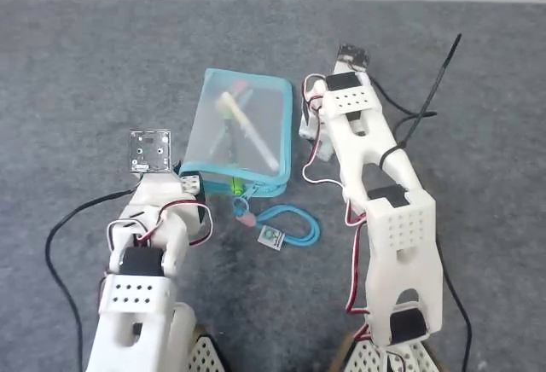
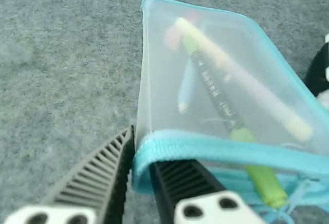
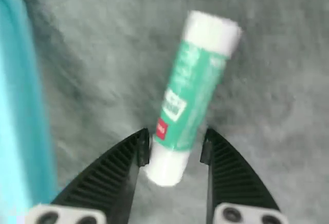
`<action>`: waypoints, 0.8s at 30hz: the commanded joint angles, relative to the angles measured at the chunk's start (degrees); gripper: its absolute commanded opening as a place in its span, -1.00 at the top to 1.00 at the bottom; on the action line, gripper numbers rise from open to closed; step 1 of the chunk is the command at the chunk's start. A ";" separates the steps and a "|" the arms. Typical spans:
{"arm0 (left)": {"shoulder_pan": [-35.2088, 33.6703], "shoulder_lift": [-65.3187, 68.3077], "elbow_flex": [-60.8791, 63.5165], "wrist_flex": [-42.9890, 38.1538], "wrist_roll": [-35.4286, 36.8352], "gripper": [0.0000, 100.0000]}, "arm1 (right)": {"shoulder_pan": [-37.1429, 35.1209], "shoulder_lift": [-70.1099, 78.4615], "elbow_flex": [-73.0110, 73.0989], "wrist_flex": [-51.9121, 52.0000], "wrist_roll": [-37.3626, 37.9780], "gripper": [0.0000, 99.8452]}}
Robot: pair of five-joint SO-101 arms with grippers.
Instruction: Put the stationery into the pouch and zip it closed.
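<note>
The see-through pouch [image 1: 243, 129] with a teal border lies mid-table, with several pens inside [image 2: 216, 80]. A green marker [image 2: 262, 180] pokes out of its near opening [image 1: 236, 188]. My left gripper [image 1: 183, 176] sits at the pouch's near left corner, and its fingers [image 2: 140, 175] are shut on the teal edge. My right gripper [image 1: 309, 129] is beside the pouch's right side. In the right wrist view, its fingers [image 3: 175, 152] are closing around the lower end of a green and white glue stick [image 3: 195, 85] on the carpet. The pouch's teal edge [image 3: 20, 80] is close by.
A teal cord loop [image 1: 294, 223] with a small tag [image 1: 271, 237] and a pink pull [image 1: 243, 210] trails from the pouch's near side. A black cable [image 1: 435, 90] runs along the right arm. Grey carpet [image 1: 94, 73] covers the table.
</note>
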 commanded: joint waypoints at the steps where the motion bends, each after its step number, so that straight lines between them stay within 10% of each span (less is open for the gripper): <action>1: 0.53 -0.35 -3.91 -1.05 0.79 0.98 | 2.86 -1.45 -0.35 7.16 -0.62 0.72; 24: 0.70 -0.35 -2.42 -2.55 0.70 0.98 | 7.43 -35.56 8.70 23.87 36.04 0.99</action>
